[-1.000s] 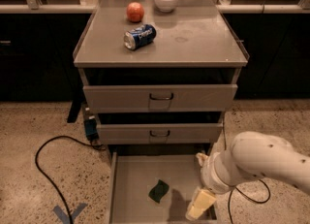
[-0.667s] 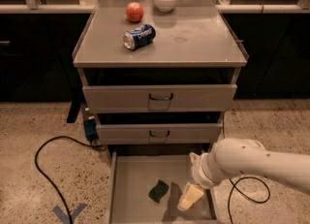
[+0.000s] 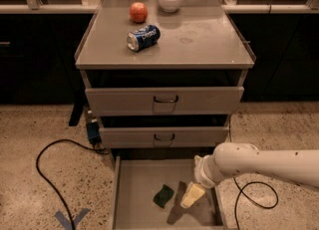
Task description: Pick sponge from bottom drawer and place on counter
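Note:
The dark green sponge [image 3: 163, 195] lies flat on the floor of the pulled-out bottom drawer [image 3: 134, 184], near its middle. My gripper [image 3: 191, 196], with pale yellow fingers, hangs inside the drawer just right of the sponge, a short gap away, at the end of the white arm [image 3: 259, 163] that reaches in from the right. It casts a shadow on the drawer floor beside the sponge. The grey counter [image 3: 199, 40] on top of the cabinet holds other objects at its back left.
On the counter lie a blue soda can [image 3: 143, 37] on its side, a red apple [image 3: 138, 12] and a white bowl [image 3: 170, 0]. Two closed drawer fronts [image 3: 164, 100] sit above the open drawer. A black cable [image 3: 55, 174] loops on the speckled floor at left.
My arm and gripper have moved left inside the bottom drawer, closing toward the sponge. The sponge has not moved.

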Motion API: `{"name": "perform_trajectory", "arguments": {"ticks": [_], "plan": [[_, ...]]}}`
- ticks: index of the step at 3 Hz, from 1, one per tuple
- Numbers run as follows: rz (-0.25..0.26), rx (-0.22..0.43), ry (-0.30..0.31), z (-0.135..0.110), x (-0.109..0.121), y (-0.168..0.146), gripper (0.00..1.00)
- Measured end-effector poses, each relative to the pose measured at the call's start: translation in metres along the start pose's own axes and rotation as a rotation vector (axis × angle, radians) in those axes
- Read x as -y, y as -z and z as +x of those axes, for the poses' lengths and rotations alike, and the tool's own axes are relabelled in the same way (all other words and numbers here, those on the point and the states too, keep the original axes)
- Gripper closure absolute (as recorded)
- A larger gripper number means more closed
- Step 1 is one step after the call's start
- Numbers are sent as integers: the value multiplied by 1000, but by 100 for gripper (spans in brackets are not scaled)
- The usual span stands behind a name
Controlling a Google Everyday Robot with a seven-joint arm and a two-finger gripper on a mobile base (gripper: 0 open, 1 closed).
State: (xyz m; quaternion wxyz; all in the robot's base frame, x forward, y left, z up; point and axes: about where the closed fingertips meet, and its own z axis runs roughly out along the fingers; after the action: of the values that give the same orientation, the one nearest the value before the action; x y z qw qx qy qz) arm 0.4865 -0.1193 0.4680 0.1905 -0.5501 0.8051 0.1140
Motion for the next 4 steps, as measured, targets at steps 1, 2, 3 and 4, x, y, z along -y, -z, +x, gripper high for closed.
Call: {"name": "perform_trajectory", "arguments": {"ticks": [1, 2, 3, 4], "plan": [[-31, 21, 31, -5, -9, -26, 0], [-63, 40, 92, -20, -20, -75, 0], [-84, 23, 174, -28, -30, -128, 0], [-62, -41, 251, -20, -27, -164, 0]]}}
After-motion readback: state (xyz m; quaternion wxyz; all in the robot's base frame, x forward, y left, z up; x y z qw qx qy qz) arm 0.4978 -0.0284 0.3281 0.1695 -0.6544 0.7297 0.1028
